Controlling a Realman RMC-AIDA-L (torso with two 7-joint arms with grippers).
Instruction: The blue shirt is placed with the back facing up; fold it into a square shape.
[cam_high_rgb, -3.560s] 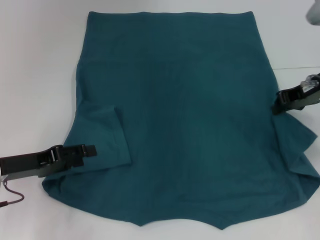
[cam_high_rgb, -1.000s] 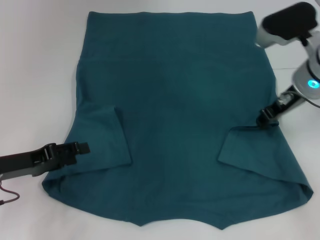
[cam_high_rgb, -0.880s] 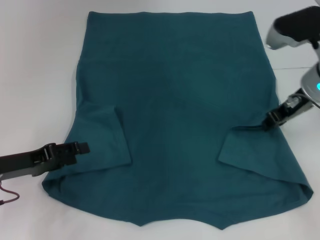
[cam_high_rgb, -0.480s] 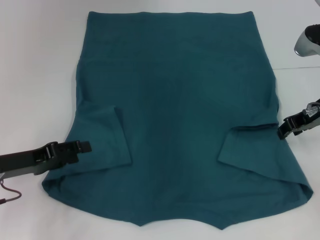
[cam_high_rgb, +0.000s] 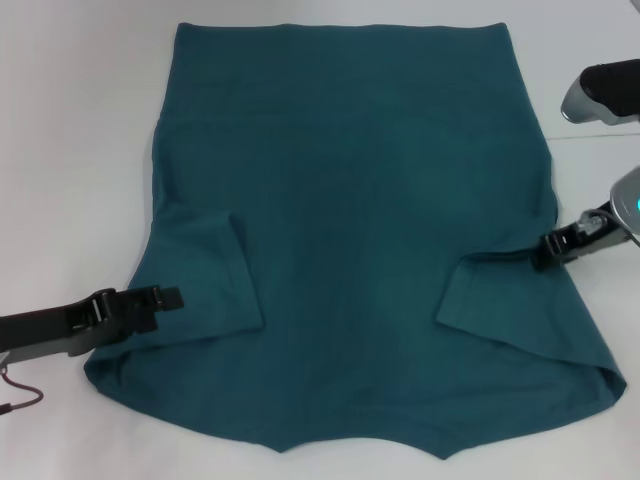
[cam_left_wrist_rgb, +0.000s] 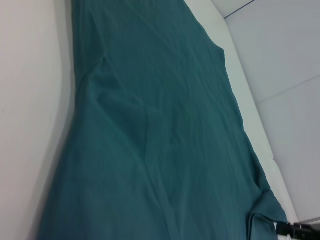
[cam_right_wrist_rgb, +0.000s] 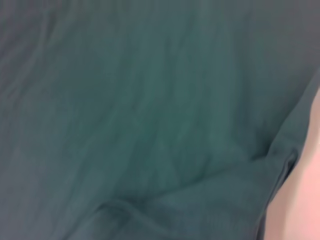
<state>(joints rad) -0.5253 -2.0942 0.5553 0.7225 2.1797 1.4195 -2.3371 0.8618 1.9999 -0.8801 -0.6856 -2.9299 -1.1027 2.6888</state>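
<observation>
Blue shirt (cam_high_rgb: 350, 230): we see it spread flat on the white table (cam_high_rgb: 70, 130), covering most of the work area, with the straight hem at the far side and the pointed, uneven edge at the near side.

Sleeves: we find both folded inward onto the body, one flap near the left edge and one near the right edge.

Left gripper (cam_high_rgb: 168, 298): we locate it low at the near left, reaching in from the table edge, with its tip over the folded left sleeve flap. We cannot tell whether its fingers are apart or together.

Right gripper (cam_high_rgb: 545, 253): we locate it at the right edge of the shirt, level with the top crease of the folded right sleeve, its tip touching or just beside the fabric there. Its fingers are part open; we cannot tell whether it pinches cloth.

Left wrist view: we see the shirt (cam_left_wrist_rgb: 160, 130) running lengthwise across the table (cam_left_wrist_rgb: 30, 100), with the right gripper (cam_left_wrist_rgb: 287, 229) a small dark shape at the shirt's far edge.

Right wrist view: we see fabric (cam_right_wrist_rgb: 140, 110) filling nearly the whole frame, with a folded edge at one side.
</observation>
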